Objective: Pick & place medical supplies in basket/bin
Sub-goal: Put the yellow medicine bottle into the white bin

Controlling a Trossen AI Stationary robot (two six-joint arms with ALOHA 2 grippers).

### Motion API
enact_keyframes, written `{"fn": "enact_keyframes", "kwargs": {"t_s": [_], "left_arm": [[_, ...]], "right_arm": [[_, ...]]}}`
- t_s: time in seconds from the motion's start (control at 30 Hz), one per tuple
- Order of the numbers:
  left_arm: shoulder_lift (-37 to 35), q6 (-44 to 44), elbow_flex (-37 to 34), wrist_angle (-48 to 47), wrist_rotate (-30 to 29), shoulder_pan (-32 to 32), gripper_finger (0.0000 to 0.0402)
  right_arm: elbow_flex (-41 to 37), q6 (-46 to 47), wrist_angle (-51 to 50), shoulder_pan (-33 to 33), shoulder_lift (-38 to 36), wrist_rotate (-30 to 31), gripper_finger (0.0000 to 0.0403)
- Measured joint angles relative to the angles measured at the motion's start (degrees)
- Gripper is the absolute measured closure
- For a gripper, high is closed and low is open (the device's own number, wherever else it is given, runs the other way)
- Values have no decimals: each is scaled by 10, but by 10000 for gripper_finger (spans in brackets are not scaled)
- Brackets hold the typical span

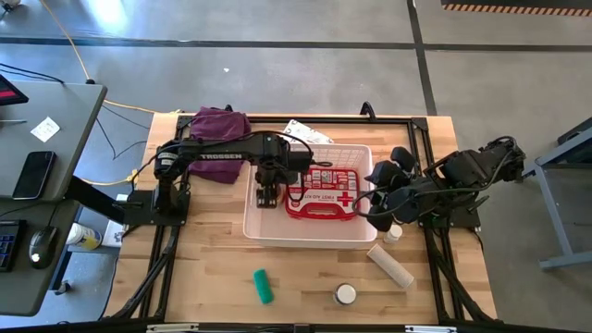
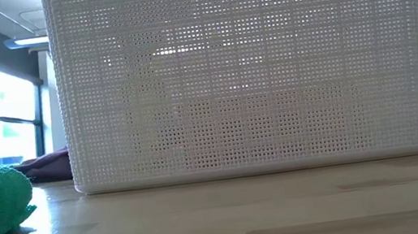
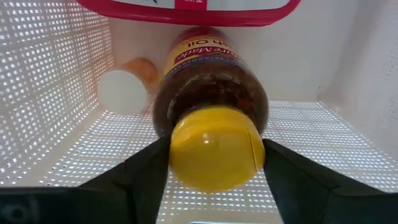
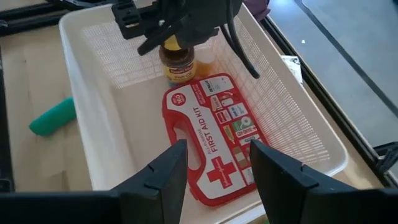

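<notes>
Inside the white basket [image 1: 261, 228], the left gripper [image 3: 214, 163] is setting down an amber bottle [image 3: 210, 99] beside the red first-aid kit [image 1: 322, 191], its fingers [image 3: 144, 168] straddling the yellow cap, apparently loosening. The next move likely calls for a clean upward withdrawal. The right gripper [image 4: 214, 163] is hovering empty, fingers parted, over the basket's right edge.

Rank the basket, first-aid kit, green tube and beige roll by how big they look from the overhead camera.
Largest to smallest in the high view:
1. white basket
2. red first-aid kit
3. beige roll
4. green tube
The roll and tube differ in size; the roll is clearly longer.
</notes>
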Motion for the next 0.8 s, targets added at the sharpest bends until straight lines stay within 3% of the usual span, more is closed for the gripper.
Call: {"fn": "enact_keyframes", "kwargs": {"t_s": [0.23,0.37,0.5,0.8], "left_arm": [[0,8,0,-1,-6,0,37],[0,14,0,0,-27,0,15],[0,13,0,1,-38,0,20],[0,29,0,59,-22,0,77]], "right_arm": [[0,-6,-11,0,0,10,238],[0,-10,-15,-1,0,25,238],[0,-8,-17,-1,-1,44,238],[0,-17,-18,-4,-1,95,238]]}}
